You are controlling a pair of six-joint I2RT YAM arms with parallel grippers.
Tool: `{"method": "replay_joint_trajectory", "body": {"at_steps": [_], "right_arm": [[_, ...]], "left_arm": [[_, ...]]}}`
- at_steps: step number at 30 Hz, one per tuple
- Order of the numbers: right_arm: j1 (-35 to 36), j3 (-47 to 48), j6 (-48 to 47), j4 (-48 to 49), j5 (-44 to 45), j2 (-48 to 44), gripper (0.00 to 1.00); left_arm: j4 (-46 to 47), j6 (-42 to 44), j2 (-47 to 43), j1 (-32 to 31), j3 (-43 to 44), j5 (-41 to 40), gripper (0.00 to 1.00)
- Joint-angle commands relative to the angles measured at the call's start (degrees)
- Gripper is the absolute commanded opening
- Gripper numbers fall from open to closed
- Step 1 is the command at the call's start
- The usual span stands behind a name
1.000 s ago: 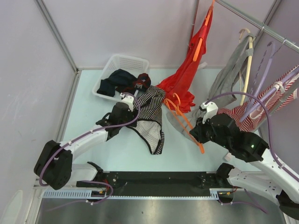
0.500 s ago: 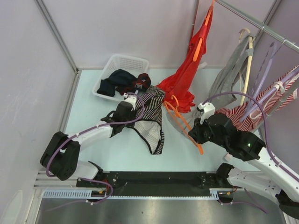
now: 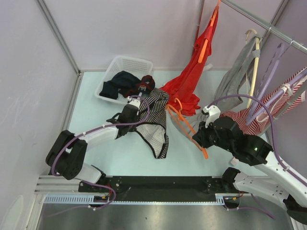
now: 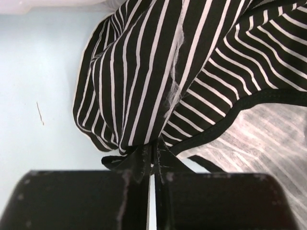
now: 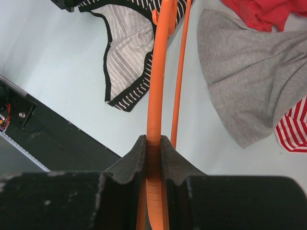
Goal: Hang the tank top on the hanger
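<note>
The black-and-white striped tank top (image 3: 156,122) lies crumpled on the pale table, its hem toward the arms. My left gripper (image 3: 136,102) is at its upper left edge, shut on a fold of the striped cloth (image 4: 144,96) with the dark edging pinched between the jaws (image 4: 154,152). The orange hanger (image 3: 188,128) stands just right of the top, its hook near the red cloth. My right gripper (image 3: 198,138) is shut on one orange arm of the hanger (image 5: 157,86); the tank top's hem (image 5: 124,67) lies beyond it.
A white basket (image 3: 123,76) with dark clothes sits at the back left. A red garment on another orange hanger (image 3: 194,72), a grey garment (image 3: 235,79) on a cream hanger and a red-and-white striped one on a lilac hanger (image 3: 268,105) hang from the rail at the right. Grey cloth (image 5: 249,72) spreads on the table.
My left gripper moved down onto the tank top's edge and closed on it. The right gripper with the hanger shifted slightly left.
</note>
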Motion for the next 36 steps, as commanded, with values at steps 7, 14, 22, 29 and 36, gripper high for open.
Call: {"method": "replay_joint_trajectory", "body": {"at_steps": [7, 14, 22, 29, 36], "right_arm": [[0.74, 1.17, -0.74, 2.68, -1.66, -0.14, 0.00], [1.44, 2.48, -1.97, 5.40, -3.42, 0.39, 0.00], [2.58, 6.70, -1.79, 5.67, -6.93, -1.28, 0.00], [2.94, 6.70, -3.29, 9.53, -15.01, -0.67, 0.00], [5.39, 3.81, -2.94, 15.33, -16.96, 3.72, 0.00]], "left_arm": [[-11.35, -5.60, -13.53, -0.20, 13.00, 6.15, 0.00], [-22.42, -1.91, -15.31, 5.22, 23.83, 17.12, 0.01], [-18.92, -2.35, -8.89, 14.91, 22.34, 33.05, 0.00], [-14.44, -3.23, -5.72, 18.95, 20.14, 41.57, 0.00], [-13.55, -3.14, -8.18, 19.13, 18.12, 40.17, 0.00]]}}
